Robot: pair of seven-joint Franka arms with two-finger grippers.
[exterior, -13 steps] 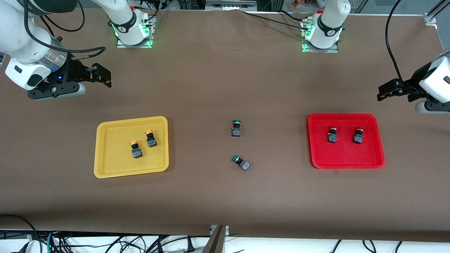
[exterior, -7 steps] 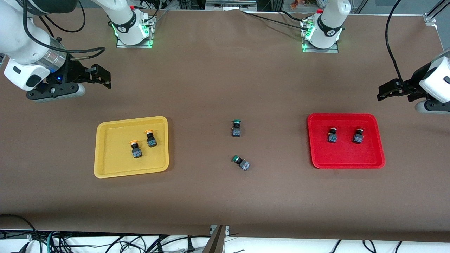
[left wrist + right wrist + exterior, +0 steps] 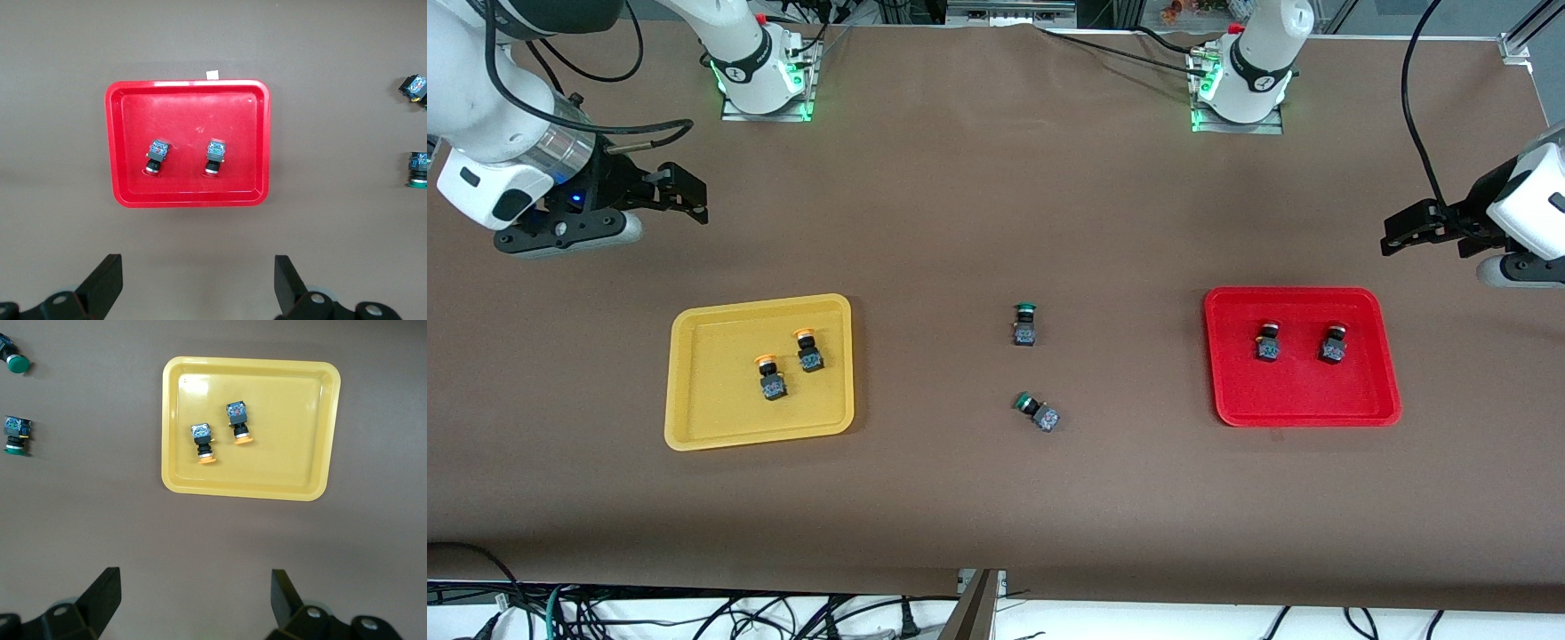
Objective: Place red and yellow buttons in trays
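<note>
Two yellow-capped buttons (image 3: 772, 378) (image 3: 807, 348) lie in the yellow tray (image 3: 694, 418); the right wrist view shows them (image 3: 203, 441) (image 3: 238, 422) in that tray (image 3: 293, 487) too. Two red-capped buttons (image 3: 1267, 341) (image 3: 1333, 343) lie in the red tray (image 3: 1227, 391), also seen from the left wrist (image 3: 157, 156) (image 3: 214, 156) in the red tray (image 3: 127, 193). My right gripper (image 3: 685, 197) (image 3: 195, 600) hangs open and empty over bare table at the right arm's end. My left gripper (image 3: 1400, 233) (image 3: 198, 283) hangs open and empty over bare table at the left arm's end.
Two green-capped buttons (image 3: 1024, 324) (image 3: 1037, 412) lie on the brown table between the trays, apart from each other. They also show at the edge of each wrist view (image 3: 418, 168) (image 3: 15, 435). Cables hang below the table's front edge.
The right arm has stayed where it was. Buttons, trays and the left arm have not moved.
</note>
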